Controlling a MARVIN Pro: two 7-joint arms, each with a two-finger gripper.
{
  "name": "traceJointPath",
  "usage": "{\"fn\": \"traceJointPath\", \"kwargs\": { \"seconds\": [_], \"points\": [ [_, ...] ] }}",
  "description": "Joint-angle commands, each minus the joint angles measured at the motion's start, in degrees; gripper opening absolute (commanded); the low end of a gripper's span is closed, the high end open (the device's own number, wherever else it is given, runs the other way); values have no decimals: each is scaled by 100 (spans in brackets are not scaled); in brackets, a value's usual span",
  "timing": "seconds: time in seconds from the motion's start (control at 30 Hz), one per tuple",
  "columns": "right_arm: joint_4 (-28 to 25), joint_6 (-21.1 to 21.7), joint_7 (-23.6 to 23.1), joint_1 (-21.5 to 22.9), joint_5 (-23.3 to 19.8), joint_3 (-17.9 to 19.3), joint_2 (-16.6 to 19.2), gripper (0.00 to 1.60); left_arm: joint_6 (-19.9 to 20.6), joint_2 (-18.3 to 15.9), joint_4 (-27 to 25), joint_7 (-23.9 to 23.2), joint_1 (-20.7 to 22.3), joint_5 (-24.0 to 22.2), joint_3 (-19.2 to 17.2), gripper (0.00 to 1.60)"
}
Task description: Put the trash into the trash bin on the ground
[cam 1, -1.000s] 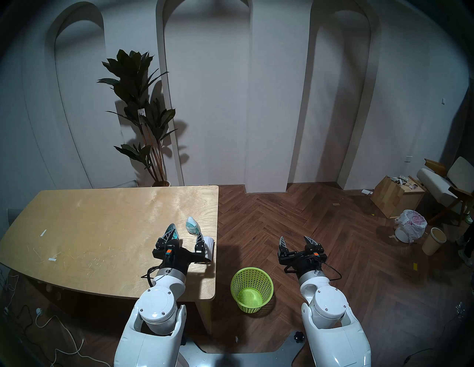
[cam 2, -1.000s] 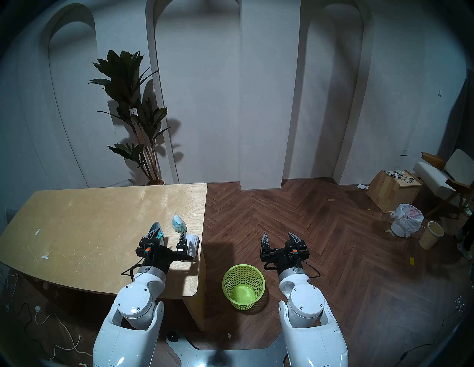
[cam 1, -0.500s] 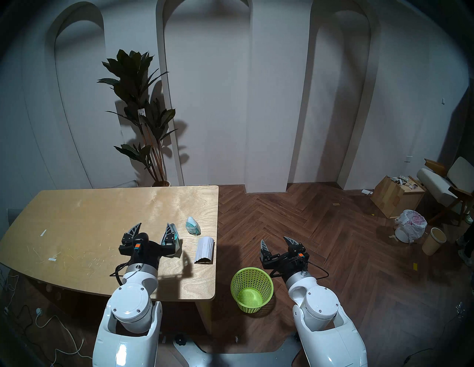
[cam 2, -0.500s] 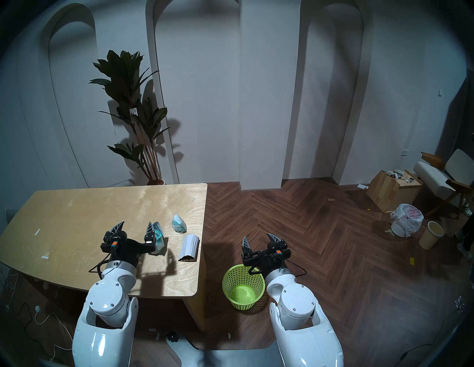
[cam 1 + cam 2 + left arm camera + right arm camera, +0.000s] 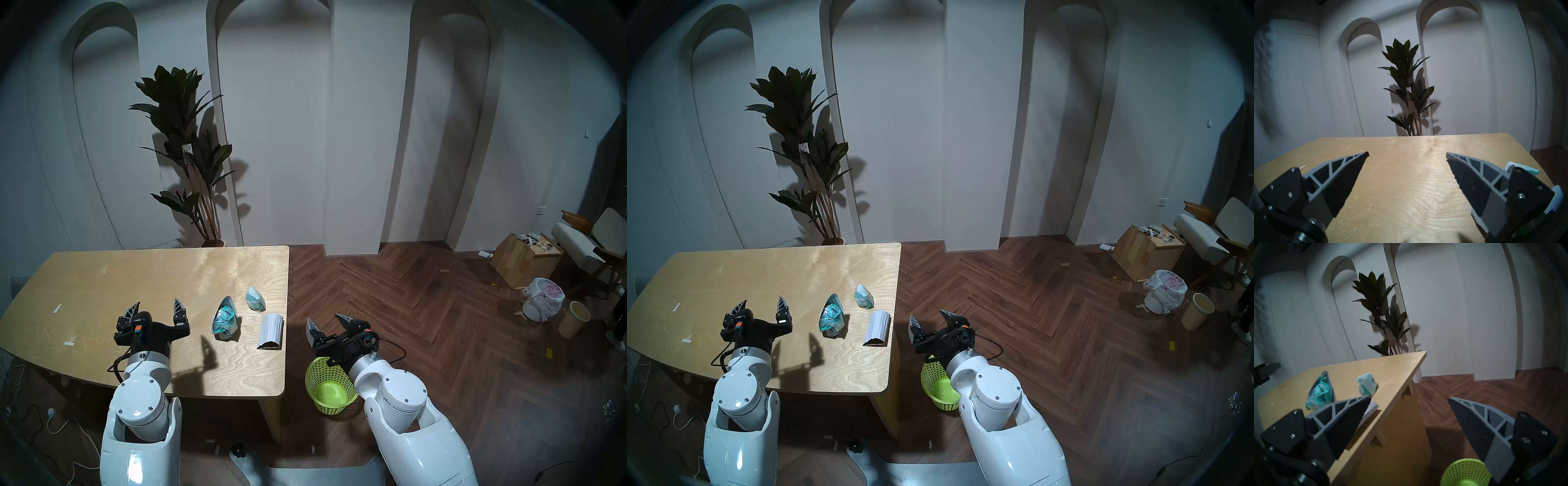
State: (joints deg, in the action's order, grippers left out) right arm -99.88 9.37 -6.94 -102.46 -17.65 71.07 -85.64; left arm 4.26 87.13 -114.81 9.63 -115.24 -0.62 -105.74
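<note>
- Head stereo left: three pieces of trash lie on the desk [image 5: 101,281] near its right edge. The bigger teal wrapper [image 5: 224,319] sits at 9 o'clock from the white packet [image 5: 270,331], and the smaller teal wrapper [image 5: 255,298] at 11 o'clock from the packet. The wrappers look light, crinkly and likely slippery, so I would pinch a bunched fold. The packet looks arched and stiffer, best taken across its long edges, helped by lying close to the desk edge. The left gripper [image 5: 156,307] hovers spread wide and empty at 9 o'clock from the bigger wrapper; a second ago it stood over that wrapper and the packet. The right gripper [image 5: 329,322] is wide and empty, now partly over the lime-green mesh trash bin [image 5: 322,373] on the floor, having swung in toward the desk
- Head stereo right: same layout; the right arm now hides much of the trash bin, which was fully visible before
- Left wrist: the fingers [image 5: 1349,171] stand wide with bare desk between them; a sliver of teal-and-white wrapper peeks out at 3 o'clock behind the right-hand finger
- Right wrist: the fingers [image 5: 1480,422] are wide apart with nothing between; both wrappers lie at 10 o'clock, the packet is partly hidden by the near finger, the bin is at 6 o'clock
</note>
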Motion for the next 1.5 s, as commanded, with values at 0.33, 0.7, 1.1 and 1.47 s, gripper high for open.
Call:
{"fn": "traceJointPath", "kwargs": {
  "seconds": [0.33, 0.7, 1.1, 1.47],
  "points": [
    [-46, 333, 1374, 832, -1478, -1337, 319, 160, -35, 10, -110, 65, -61, -203, -141, 160],
    [482, -96, 1870, 1236, -1918, -1769, 279, 160, -23, -5, -108, 137, -106, -238, -94, 160],
    [982, -608, 1784, 1561, -2065, -2249, 285, 160, -90, 13, -83, 333, -130, -275, -276, 160],
    [1658, -923, 1932, 1927, -2211, -2568, 111, 160, -161, 39, -95, 341, -249, -356, -333, 160]
  ]
}}
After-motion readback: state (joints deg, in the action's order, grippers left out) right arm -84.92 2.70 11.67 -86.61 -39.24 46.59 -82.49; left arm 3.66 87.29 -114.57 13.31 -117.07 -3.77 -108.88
